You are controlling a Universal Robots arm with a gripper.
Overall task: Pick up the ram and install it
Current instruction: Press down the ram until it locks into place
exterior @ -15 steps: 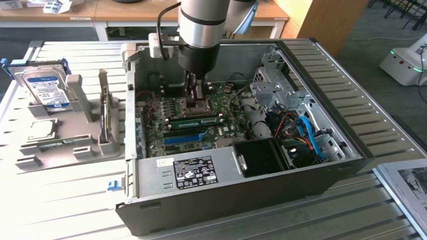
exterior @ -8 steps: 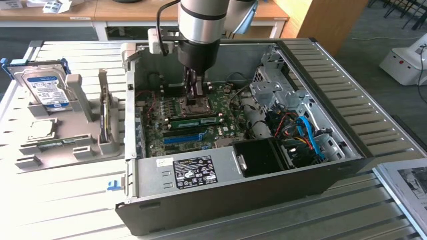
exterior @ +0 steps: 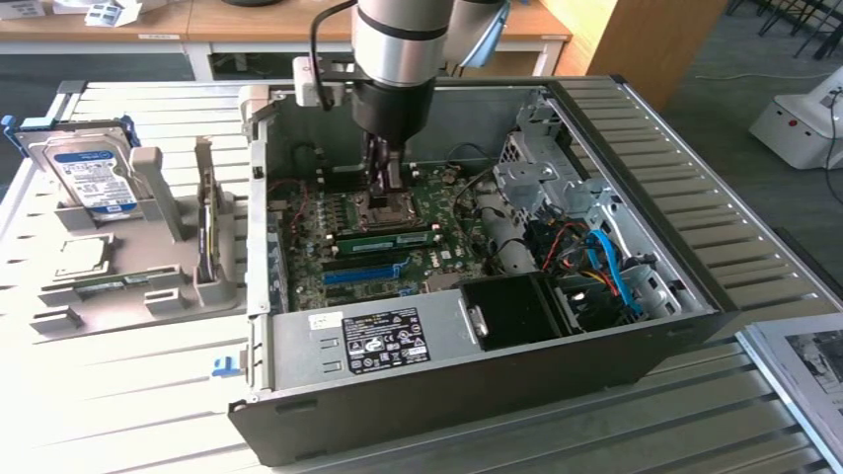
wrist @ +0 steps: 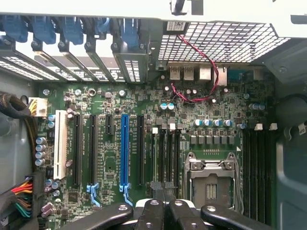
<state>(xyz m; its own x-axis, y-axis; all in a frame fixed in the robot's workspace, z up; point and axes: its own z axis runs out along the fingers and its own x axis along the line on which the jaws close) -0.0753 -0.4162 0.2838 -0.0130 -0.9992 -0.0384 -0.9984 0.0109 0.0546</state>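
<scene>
One ram [exterior: 386,238] sits seated on the motherboard [wrist: 144,134] inside the computer case [exterior: 500,375]; the fingers [wrist: 156,211] hang closed and empty above the board.

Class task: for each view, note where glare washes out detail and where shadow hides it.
Exterior view: strong light bleaches the slatted table, while the computer case interior stays dim. Wrist view: the case edge above the motherboard glares white; the board is evenly lit.

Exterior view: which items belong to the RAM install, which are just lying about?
Job:
- ram, green stick on the motherboard
- pincer, shut, low over the board
- open PC case

Lying about:
- hard drive
- grey parts stand
- white device
</scene>
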